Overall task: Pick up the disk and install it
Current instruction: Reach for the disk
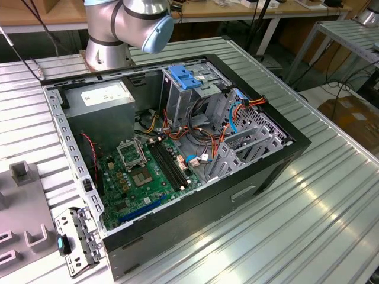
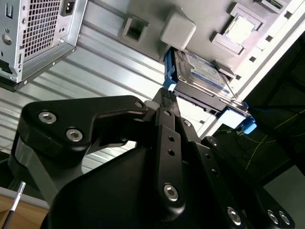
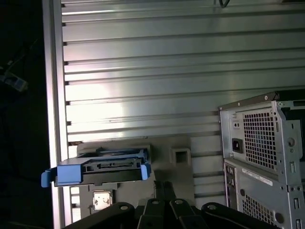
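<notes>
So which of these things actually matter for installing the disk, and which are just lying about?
For the job: disk; gripper near it; probably the blue-latched cage.
Lying about: power supply box; motherboard; loose bracket on the table.

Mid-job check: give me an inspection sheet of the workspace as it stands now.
Surface: ribbed metal table carrying the open computer case.
Job's things: disk in its blue carrier on the grey fixture tray, not installed; drive cage with blue latch inside the case.
Clutter: metal bracket beside the case.
Grippers: gripper close to the disk's edge; contact cannot be told.
Cables: orange, red and blue cables inside the case.
Surroundings: wooden workbench behind the table.
</notes>
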Controlling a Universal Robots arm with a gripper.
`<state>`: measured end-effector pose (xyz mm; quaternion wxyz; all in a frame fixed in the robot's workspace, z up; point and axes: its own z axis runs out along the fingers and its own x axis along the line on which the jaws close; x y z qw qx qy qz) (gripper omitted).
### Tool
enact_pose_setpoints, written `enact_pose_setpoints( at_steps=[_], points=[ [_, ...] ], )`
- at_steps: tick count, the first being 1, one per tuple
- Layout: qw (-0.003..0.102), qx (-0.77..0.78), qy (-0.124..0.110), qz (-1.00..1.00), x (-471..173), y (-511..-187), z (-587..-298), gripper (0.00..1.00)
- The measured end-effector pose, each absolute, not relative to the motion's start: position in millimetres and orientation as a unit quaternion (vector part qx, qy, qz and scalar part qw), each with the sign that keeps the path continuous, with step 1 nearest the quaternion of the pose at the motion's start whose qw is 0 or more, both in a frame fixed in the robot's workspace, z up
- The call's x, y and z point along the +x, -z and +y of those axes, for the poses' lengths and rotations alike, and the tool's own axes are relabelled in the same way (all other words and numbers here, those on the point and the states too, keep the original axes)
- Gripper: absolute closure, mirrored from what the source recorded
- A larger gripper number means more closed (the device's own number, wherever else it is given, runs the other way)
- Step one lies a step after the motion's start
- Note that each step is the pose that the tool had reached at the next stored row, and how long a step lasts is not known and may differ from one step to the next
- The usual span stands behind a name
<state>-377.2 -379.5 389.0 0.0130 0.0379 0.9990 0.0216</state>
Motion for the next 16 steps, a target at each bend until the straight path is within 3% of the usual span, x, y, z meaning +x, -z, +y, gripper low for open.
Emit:
enact_pose_setpoints(
  at_steps=[16],
  points=[
    [0.013, 0.038, -0.022, 0.999, -386.3, -388.9, -379.5, 0.89]
  ],
)
